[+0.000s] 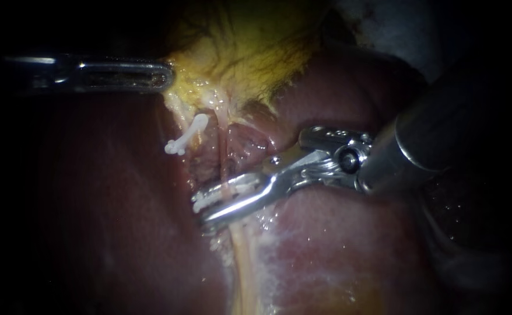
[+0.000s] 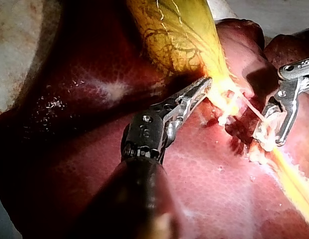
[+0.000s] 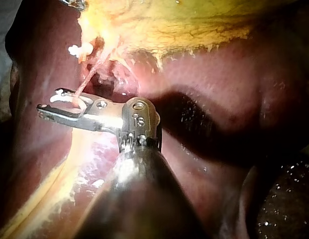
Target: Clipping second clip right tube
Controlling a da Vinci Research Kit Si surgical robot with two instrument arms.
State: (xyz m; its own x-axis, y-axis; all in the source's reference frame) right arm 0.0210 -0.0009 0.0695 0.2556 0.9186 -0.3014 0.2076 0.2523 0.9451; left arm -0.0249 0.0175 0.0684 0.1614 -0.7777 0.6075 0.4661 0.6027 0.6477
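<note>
The left instrument and right instrument were polished, shiny metal. The clip was smooth white plastic. The liver and gallbladder glistened wet.

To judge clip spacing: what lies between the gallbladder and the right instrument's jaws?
A thin pink tube, bare, runs into the clip the right instrument holds; another clip sits beside. Endoscope view.

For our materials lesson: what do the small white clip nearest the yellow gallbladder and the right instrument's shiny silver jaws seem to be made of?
The small white clip looks like matt, opaque plastic, probably: it is evenly white, with no glints. The right instrument, its jaws shut on a second white clip, looks like polished metal: it shows bright, mirror-like highlights.
</note>
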